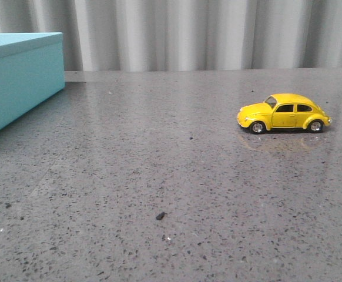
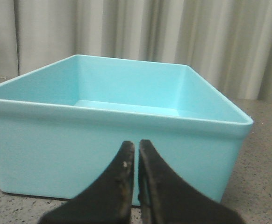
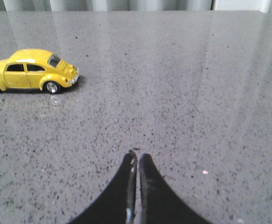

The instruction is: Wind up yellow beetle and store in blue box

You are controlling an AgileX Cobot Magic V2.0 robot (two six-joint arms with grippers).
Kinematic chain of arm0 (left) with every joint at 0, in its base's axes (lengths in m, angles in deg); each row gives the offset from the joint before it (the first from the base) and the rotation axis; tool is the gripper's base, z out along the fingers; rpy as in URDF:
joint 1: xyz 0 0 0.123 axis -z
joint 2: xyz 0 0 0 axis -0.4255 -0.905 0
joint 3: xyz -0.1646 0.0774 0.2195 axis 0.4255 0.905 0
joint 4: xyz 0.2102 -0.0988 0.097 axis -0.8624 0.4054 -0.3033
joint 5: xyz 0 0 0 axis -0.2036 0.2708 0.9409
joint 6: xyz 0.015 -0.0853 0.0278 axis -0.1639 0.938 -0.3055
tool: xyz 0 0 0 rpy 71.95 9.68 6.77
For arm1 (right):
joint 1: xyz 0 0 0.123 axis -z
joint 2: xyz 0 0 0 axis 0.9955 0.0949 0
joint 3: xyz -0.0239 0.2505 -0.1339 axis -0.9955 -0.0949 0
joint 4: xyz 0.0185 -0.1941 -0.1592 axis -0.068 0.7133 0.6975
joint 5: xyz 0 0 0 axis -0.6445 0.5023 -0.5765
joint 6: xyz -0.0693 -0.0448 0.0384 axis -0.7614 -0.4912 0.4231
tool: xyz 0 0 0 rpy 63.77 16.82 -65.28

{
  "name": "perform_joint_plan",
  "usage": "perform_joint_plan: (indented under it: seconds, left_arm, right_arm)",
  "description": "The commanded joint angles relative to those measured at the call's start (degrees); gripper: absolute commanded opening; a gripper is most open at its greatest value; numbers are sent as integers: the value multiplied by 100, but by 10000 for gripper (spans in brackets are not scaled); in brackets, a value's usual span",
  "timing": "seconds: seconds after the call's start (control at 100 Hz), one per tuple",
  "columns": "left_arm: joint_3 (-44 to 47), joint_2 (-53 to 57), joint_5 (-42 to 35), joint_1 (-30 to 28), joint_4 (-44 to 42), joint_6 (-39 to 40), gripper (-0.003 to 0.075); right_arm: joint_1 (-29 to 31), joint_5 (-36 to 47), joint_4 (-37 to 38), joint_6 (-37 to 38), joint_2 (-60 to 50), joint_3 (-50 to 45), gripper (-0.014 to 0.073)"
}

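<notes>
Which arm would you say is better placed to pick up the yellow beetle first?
Right: the yellow beetle sits on the table's right side and appears in the right hand's view. The left hand faces the blue box.

No readable text, label, brand, number or sign in any view; the yellow beetle (image 1: 284, 113) carries no legible badge or plate at this size; the blue box (image 1: 19, 76) shows plain matte sides and a bare inner floor, no print; the speckled table (image 1: 159, 176) bears no markings; the curtain (image 1: 188, 32) behind the far edge is unmarked.
</notes>
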Motion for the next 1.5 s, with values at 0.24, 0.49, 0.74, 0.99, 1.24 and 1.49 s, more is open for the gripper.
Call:
perform_joint_plan:
  seconds: [0.24, 0.49, 0.74, 0.99, 1.24, 1.49]
  left_arm:
    - [144, 175, -540, 0, 3, 50, -21]
    - [134, 175, -540, 0, 3, 50, -21]
    - [125, 175, -540, 0, 3, 50, -21]
    - [125, 175, -540, 0, 3, 50, -21]
    - [62, 175, -540, 0, 3, 50, -21]
    - [62, 175, -540, 0, 38, 50, -21]
  right_arm:
    - [31, 1243, 30, -55, -86, -133, -41]
    - [31, 1115, 91, -55, -86, -133, -41]
    - [31, 1115, 91, -55, -86, -133, -41]
    - [31, 1089, 91, -55, -86, -123, -41]
    - [31, 1077, 91, -55, -86, -103, -41]
    - [31, 1077, 91, -55, -86, -103, -41]
